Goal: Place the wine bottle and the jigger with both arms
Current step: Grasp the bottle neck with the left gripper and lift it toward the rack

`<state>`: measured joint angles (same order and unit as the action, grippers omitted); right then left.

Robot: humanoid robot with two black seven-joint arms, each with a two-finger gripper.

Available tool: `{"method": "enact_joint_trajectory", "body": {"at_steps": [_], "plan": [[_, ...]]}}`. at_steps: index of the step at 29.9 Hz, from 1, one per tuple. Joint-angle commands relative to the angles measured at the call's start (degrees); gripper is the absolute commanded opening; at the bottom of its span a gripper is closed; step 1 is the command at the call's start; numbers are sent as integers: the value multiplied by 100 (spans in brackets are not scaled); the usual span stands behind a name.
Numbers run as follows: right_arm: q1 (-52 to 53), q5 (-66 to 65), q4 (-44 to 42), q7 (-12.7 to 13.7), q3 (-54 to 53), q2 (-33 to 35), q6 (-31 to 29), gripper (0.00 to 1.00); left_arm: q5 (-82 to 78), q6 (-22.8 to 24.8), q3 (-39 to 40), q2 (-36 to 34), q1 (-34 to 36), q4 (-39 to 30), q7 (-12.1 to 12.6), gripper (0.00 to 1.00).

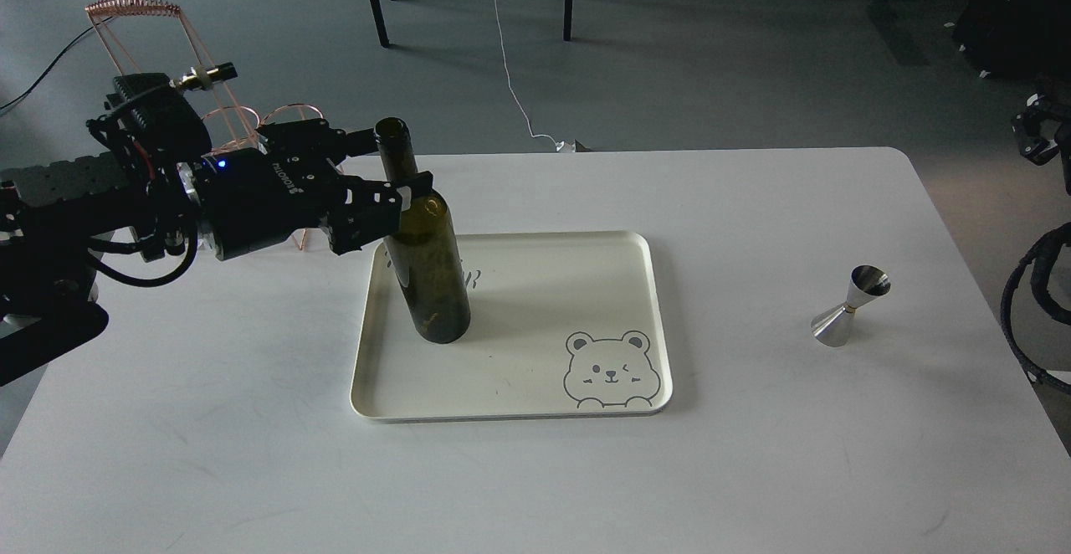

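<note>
The wine bottle (427,269) stands upright on the left part of the cream tray (661,320). My left gripper (393,162) reaches in from the left at the level of the bottle's neck. One finger is behind the neck and one finger (412,184) is in front of it at the shoulder. The jaws look open around the neck. The jigger (849,307) stands upright on the white table (753,202) at the right, well clear of the tray. Only a small dark part of my right gripper (1037,131) shows at the right edge.
A copper wire rack (130,8) stands at the table's back left, mostly hidden behind my left arm. The tray has a bear drawing (609,370) at its front right corner. Chair legs and a white cable are on the floor beyond the table.
</note>
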<state>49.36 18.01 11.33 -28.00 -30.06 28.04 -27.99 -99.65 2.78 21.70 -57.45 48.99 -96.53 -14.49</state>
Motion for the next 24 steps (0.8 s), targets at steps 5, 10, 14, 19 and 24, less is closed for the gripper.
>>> {"method": "enact_joint_trajectory", "body": {"at_steps": [5,10,14,19,24], "plan": [[12,0,0,0,0,-27,-1,99,7,-6,0,15,-4,160,-2,50],[12,0,0,0,0,-27,-1,99,15,-15,0,24,-4,196,-19,37],[12,0,0,0,9,-27,-1,99,24,-15,9,15,-4,187,-37,32],[12,0,-8,0,17,-18,-1,99,24,-23,18,-11,5,152,-54,28],[12,-8,-17,0,17,-18,-1,99,24,-23,106,-47,22,125,-63,21]]}}
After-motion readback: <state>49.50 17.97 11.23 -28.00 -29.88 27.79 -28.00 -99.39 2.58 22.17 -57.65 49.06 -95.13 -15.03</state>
